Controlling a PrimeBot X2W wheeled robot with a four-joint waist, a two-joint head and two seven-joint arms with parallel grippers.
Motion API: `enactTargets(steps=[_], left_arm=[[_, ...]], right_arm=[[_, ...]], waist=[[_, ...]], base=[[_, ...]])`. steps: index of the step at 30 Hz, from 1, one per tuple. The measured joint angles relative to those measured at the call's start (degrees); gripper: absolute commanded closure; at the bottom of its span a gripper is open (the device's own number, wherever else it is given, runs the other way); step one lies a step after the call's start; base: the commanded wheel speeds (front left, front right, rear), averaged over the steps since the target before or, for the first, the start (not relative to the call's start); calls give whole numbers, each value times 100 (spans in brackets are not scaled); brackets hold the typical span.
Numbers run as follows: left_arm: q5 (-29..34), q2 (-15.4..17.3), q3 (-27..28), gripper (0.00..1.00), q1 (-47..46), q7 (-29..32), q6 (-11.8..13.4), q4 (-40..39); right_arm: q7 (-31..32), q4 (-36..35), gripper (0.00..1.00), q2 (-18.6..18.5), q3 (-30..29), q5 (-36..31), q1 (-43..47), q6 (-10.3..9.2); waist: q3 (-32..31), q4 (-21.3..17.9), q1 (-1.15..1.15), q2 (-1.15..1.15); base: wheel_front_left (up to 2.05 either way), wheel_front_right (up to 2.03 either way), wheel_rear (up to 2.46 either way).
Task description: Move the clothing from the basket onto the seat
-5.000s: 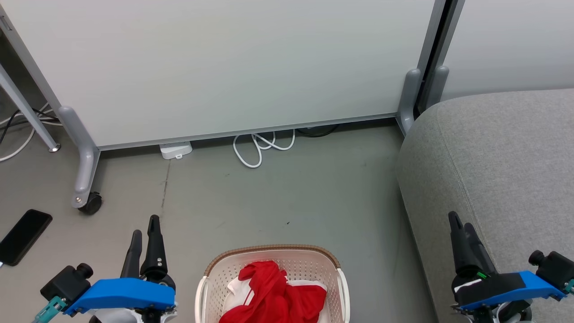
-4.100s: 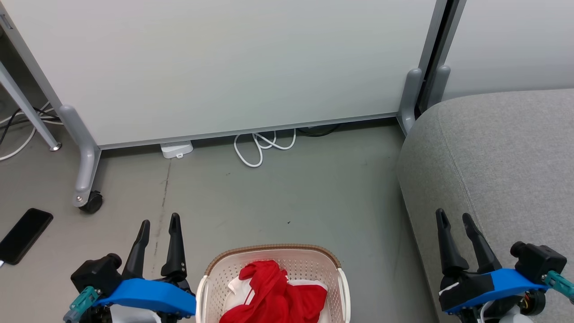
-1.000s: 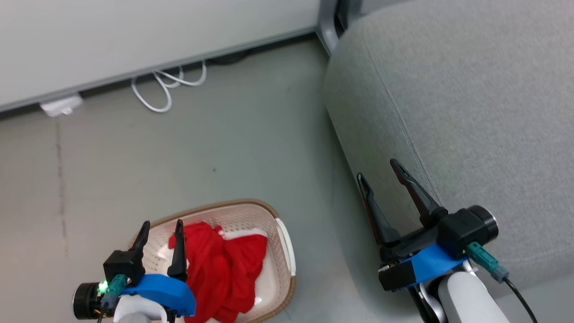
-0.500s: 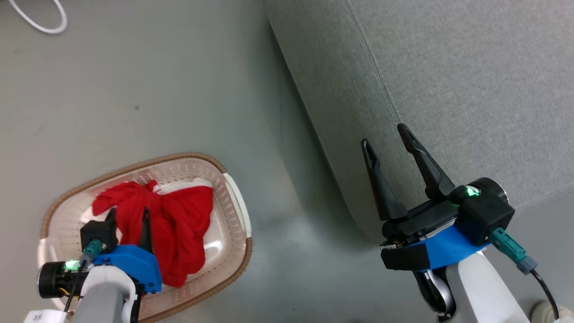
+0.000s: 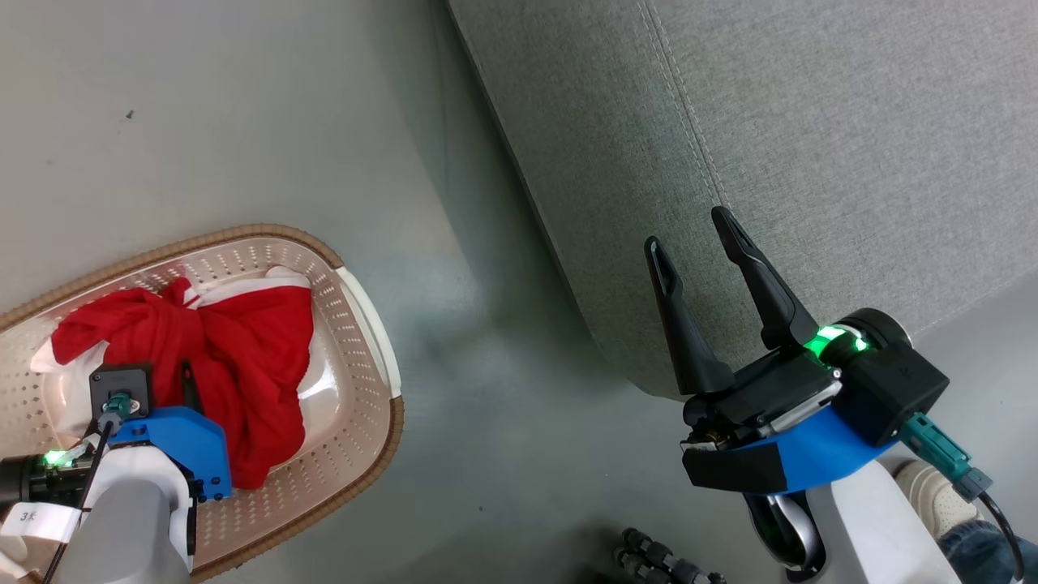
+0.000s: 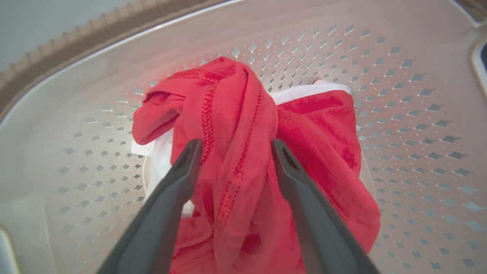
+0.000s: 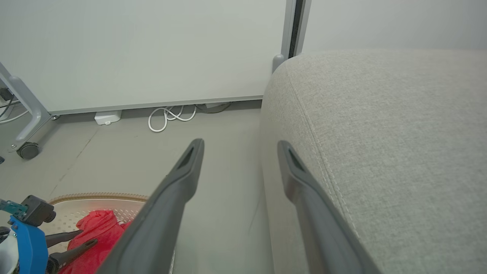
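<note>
Clothing [image 6: 323, 125] partly hidden behind left gripper [image 6: 236, 146]

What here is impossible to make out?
- Clothing: bunched in left wrist view; folds hide how many pieces, any lettering.
- Basket: head view's edge and the left arm hide its near end.
- Dark ridged object: cut off by head view's bottom edge.

Floor [image 5: 243, 105] was smooth grey, with a soft shadow along the foot of the light grey sofa [image 7: 399, 133]. Behind stood a pale partition panel [image 7: 152, 49] on a grey metal frame with a black caster [image 7: 27, 150]. A white cable [image 7: 167, 116] lay coiled at the panel's foot, near a white box [image 7: 107, 117]. Light was even.
</note>
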Motion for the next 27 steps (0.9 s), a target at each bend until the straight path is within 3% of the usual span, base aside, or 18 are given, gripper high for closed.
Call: enactTargets(steps=[10, 11, 12, 13, 14, 27], left_arm=[[-34, -3, -74, 0, -274, 249, 44, 501], [-52, -8, -81, 44, -293, 272, 41, 545], [-54, -16, -93, 69, -310, 299, 30, 587], [-60, -26, -105, 93, -327, 324, 0, 633], [-69, -36, -113, 100, -345, 354, -12, 675], [-223, -83, -176, 100, -480, 210, -120, 926]], right_arm=[[0, -38, 0, 1, -11, 80, 8, 0], [0, -42, 0, 1, -12, 80, 9, 0], [0, -42, 0, 1, -14, 80, 10, 0], [0, -42, 0, 1, -18, 81, 13, 0], [0, -42, 0, 1, -20, 81, 19, 0], [0, -24, 0, 1, -26, 110, 25, 0]], waist=[[185, -26, -1, 0], [189, -26, -1, 0], [192, -26, 0, 0], [193, -26, 0, 0], [193, -26, 0, 0], [150, -41, -1, 0]], base=[[0, 0, 0], [0, 0, 0], [0, 0, 0], [0, 0, 0], [0, 0, 0], [0, 0, 0]])
